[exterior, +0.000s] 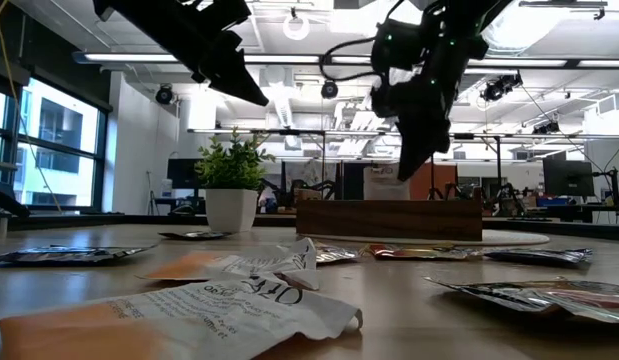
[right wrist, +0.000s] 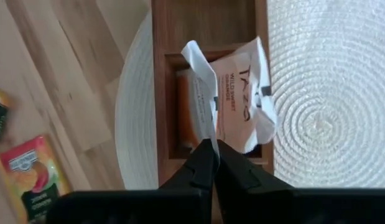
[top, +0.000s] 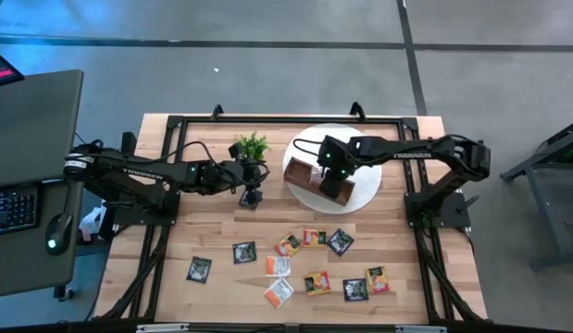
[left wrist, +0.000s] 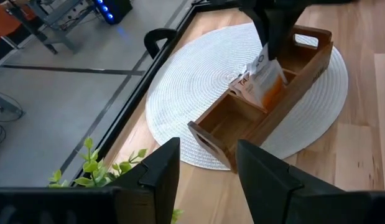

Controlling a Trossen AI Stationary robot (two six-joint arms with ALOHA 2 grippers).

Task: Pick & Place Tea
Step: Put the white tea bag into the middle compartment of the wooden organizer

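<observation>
My right gripper (top: 334, 180) hangs over the brown wooden tray (top: 303, 178) and is shut on a white-and-orange tea sachet (right wrist: 236, 93). The sachet dips into the tray's middle compartment, as the left wrist view (left wrist: 264, 84) also shows. My left gripper (top: 252, 190) is open and empty, raised above the table beside the potted plant (top: 252, 146), its fingers (left wrist: 161, 171) pointing toward the tray. Several more sachets, black, white-and-orange and yellow-orange, lie flat on the near part of the table (top: 314, 264). My right gripper pinches the sachet's crumpled upper edge (right wrist: 205, 127) between its two shut fingers. The fingers come from above, pointing down. The sachet hangs tilted below them, its lower part (left wrist: 270, 96) inside the tray's middle compartment.
The tray stands on a round white woven mat (top: 363, 196) at the far middle of the table. The potted plant stands just left of the mat. A loose crumpled sachet (exterior: 239, 295) lies close to the low camera. Bare wood lies between the mat and the scattered sachets.
</observation>
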